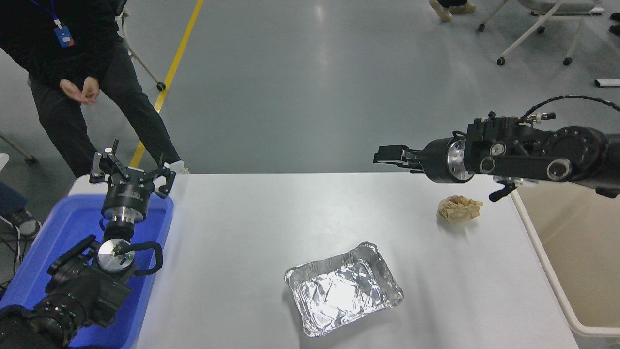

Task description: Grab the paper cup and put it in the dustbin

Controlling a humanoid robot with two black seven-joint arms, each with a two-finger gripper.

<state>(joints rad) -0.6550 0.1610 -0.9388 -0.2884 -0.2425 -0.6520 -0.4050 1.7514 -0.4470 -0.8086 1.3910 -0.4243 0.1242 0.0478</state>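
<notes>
No paper cup shows anywhere in the head view. The dustbin (pixel 581 252), a beige tub with a thick pale rim, stands off the table's right edge, partly cut off by the picture. My right arm reaches in level from the right, above the dustbin's far corner. Its gripper (pixel 390 155) points left over the table's far edge, up and to the left of a crumpled tan paper ball (pixel 458 209). It is seen side-on and nothing shows in it. My left gripper (pixel 131 170) is parked open over the blue tray (pixel 72 218).
A crinkled silver foil tray (pixel 344 288) lies near the table's front centre. A person in dark clothes stands at the far left corner, hands (pixel 80 91) together. Chair legs on wheels stand on the floor at the top right.
</notes>
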